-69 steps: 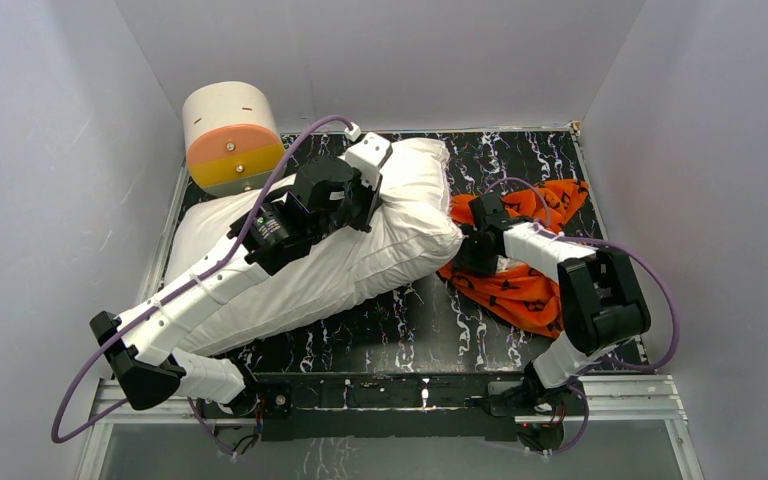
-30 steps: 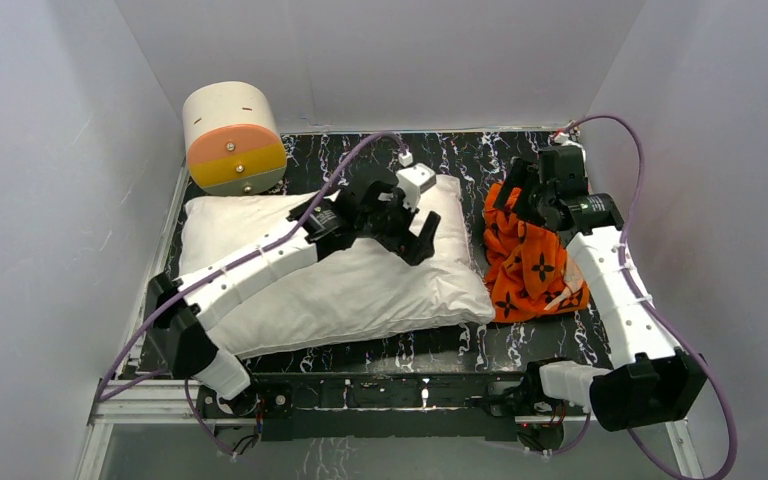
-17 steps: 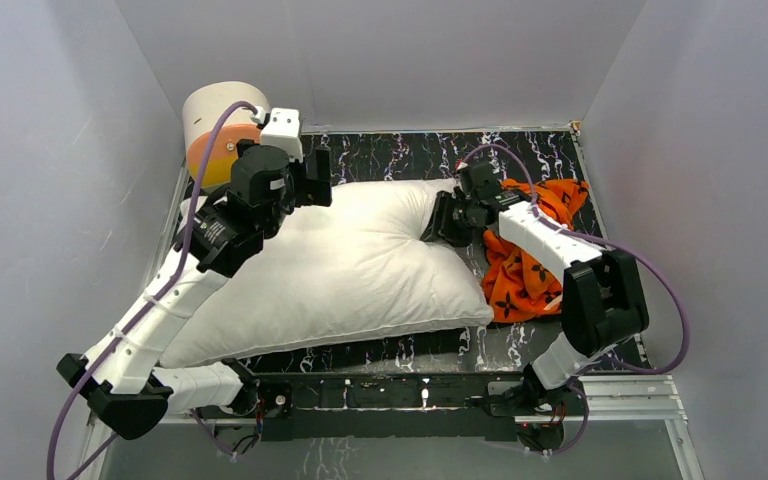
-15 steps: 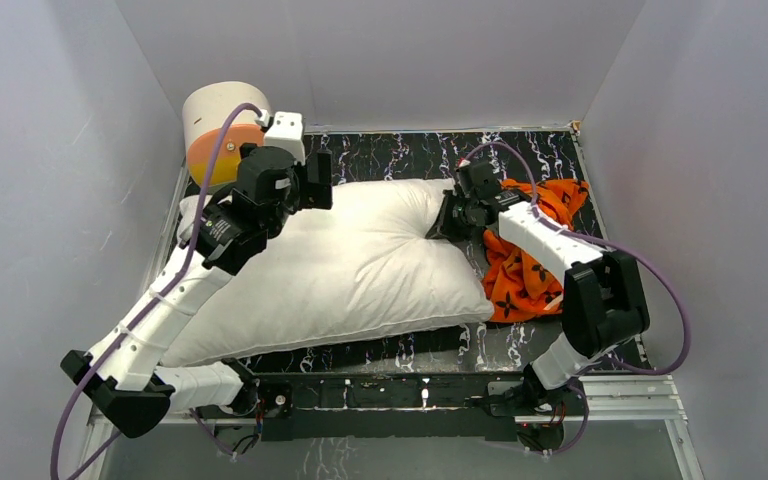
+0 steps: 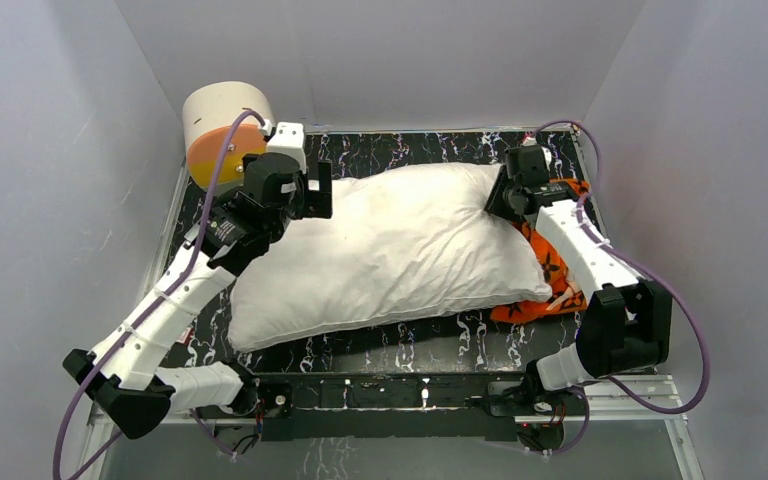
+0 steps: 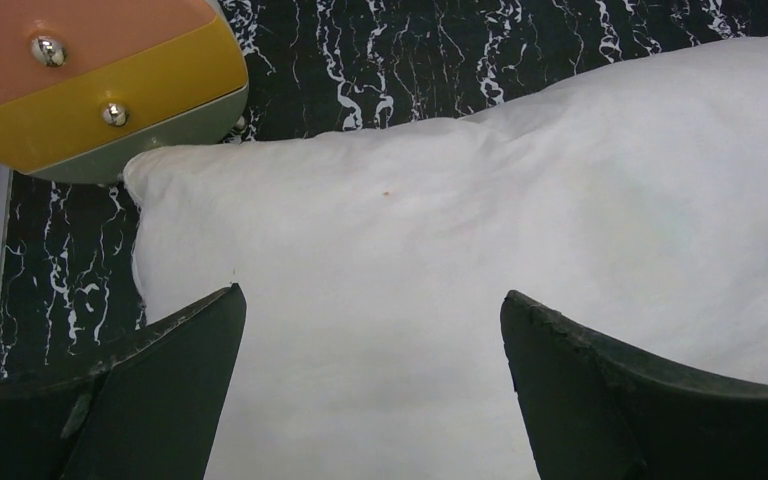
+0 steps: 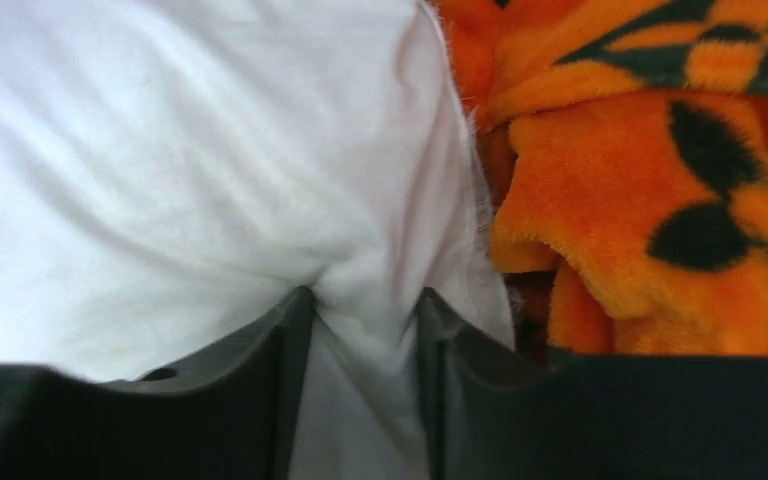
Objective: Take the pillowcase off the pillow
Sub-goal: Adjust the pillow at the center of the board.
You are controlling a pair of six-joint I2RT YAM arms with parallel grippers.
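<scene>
The white pillow (image 5: 390, 250) lies bare across the black marbled floor, its right end resting over the orange pillowcase (image 5: 558, 285). The pillowcase is crumpled at the right, partly hidden under the pillow and my right arm. My right gripper (image 5: 500, 200) is at the pillow's far right corner. In the right wrist view its fingers (image 7: 360, 300) pinch a puckered fold of the pillow (image 7: 160, 150), with the pillowcase (image 7: 640, 200) just to their right. My left gripper (image 5: 320, 190) hovers open over the pillow's far left end (image 6: 460, 250), nothing between its fingers (image 6: 372, 300).
A cream cylinder with an orange and yellow face (image 5: 222, 130) lies in the far left corner, close to the pillow's corner (image 6: 90, 80). Grey walls close in the floor on three sides. A metal rail (image 5: 390, 390) runs along the near edge.
The right gripper has moved back and to the right with the pillow's corner, dragging the pillow right over the pillowcase. The left arm has moved left and opened.
</scene>
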